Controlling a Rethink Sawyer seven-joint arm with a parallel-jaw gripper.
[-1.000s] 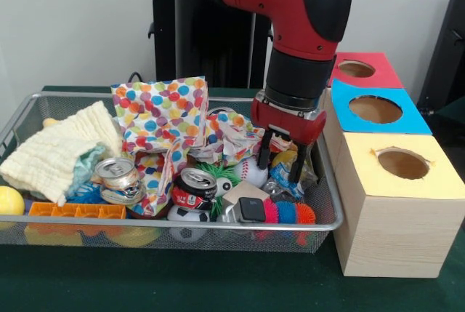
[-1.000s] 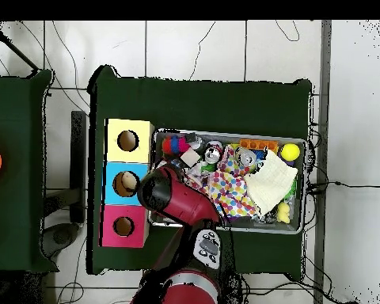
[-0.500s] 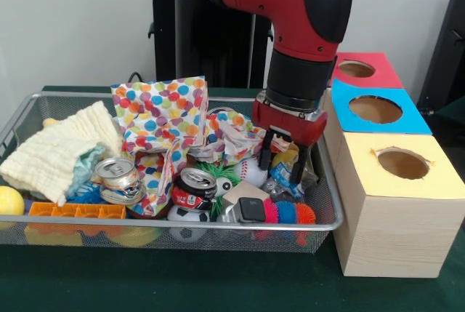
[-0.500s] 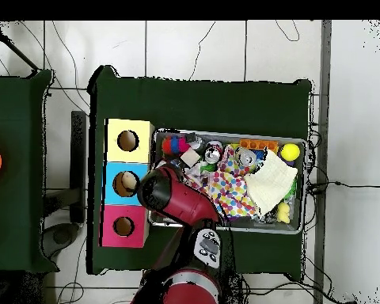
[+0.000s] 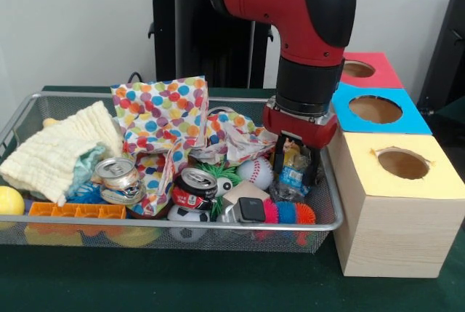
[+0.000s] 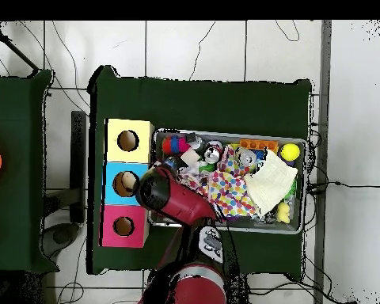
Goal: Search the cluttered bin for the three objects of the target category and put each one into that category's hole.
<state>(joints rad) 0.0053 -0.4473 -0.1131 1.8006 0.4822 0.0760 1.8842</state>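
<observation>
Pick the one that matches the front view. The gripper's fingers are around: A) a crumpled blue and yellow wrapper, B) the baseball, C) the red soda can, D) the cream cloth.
A. The gripper stands at the bin's end nearest the boxes with the crumpled wrapper between its fingers; the baseball lies free beside it.

A table point(image 5: 218, 286) covered in dark green cloth carries two things side by side. A wire mesh bin point(image 5: 182, 233) heaped with clutter sits directly on the cloth, and just beside it stands a row of three pale wooden boxes, each with a round hole in its coloured top: a yellow-topped box point(image 5: 396, 210), a blue-topped box point(image 5: 378, 112) and a red-topped box point(image 5: 361, 69). From overhead, the bin point(image 6: 300, 142) lies alongside the box row point(image 6: 128, 183), with green cloth point(image 6: 201, 103) bare around both.
</observation>
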